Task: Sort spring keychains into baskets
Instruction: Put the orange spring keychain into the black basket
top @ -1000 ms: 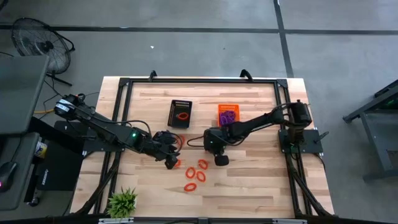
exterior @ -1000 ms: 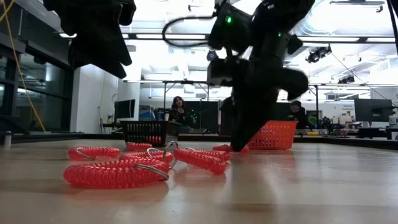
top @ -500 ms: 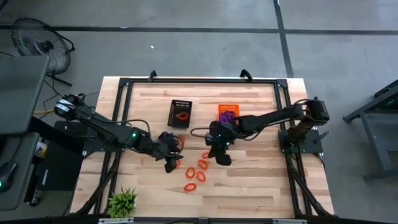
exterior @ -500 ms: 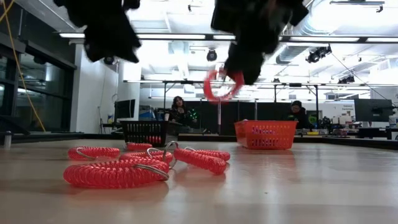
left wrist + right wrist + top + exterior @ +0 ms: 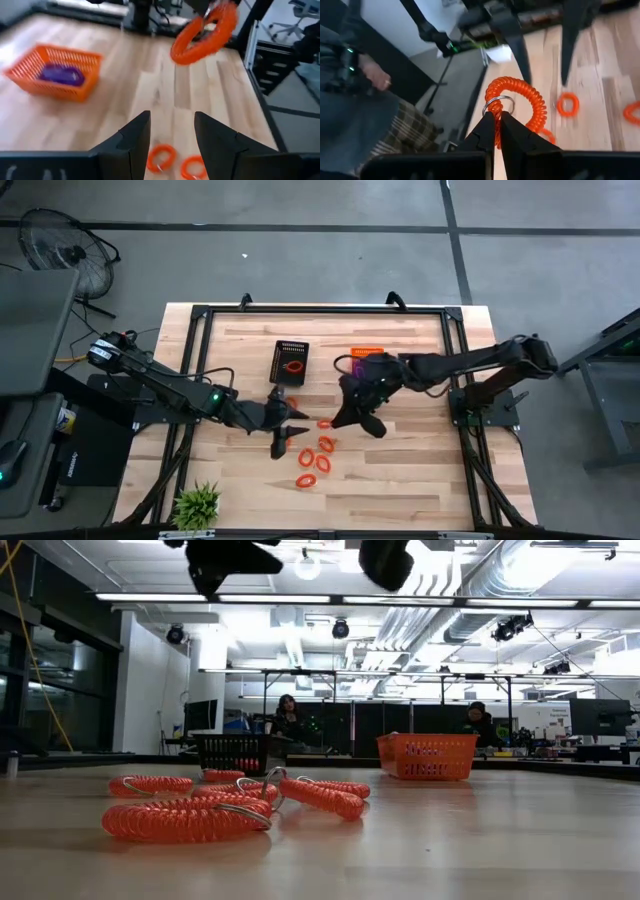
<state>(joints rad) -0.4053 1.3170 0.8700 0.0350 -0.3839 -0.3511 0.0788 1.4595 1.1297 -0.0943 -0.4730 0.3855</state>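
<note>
My right gripper (image 5: 496,119) is shut on an orange-red spring keychain (image 5: 516,99), held in the air above the table's middle (image 5: 324,423). My left gripper (image 5: 290,435) is open and empty, just left of it and also raised; its wrist view shows that keychain (image 5: 205,31) ahead. Several orange-red keychains (image 5: 314,461) lie flat on the wood near the near edge (image 5: 185,817). The black basket (image 5: 290,362) holds an orange-red keychain. The orange basket (image 5: 55,75) holds purple ones. Both baskets stand toward the far side. My right gripper pinches the keychain's coil beside its metal ring (image 5: 499,103) between its two fingers. The loop stands out past the fingertips (image 5: 487,125). It is lifted clear of the table.
The right arm (image 5: 450,365) crosses over part of the orange basket (image 5: 367,356). A small potted plant (image 5: 196,505) stands at the near left corner. People (image 5: 285,718) sit in the room beyond the far edge. Bare wood lies to the right of the loose keychains.
My right gripper has come up off the table holding an orange-red keychain, rising out of the low view's top and shifting a little left. My left gripper has risen as well and moved slightly right. The keychains on the table have stayed put.
</note>
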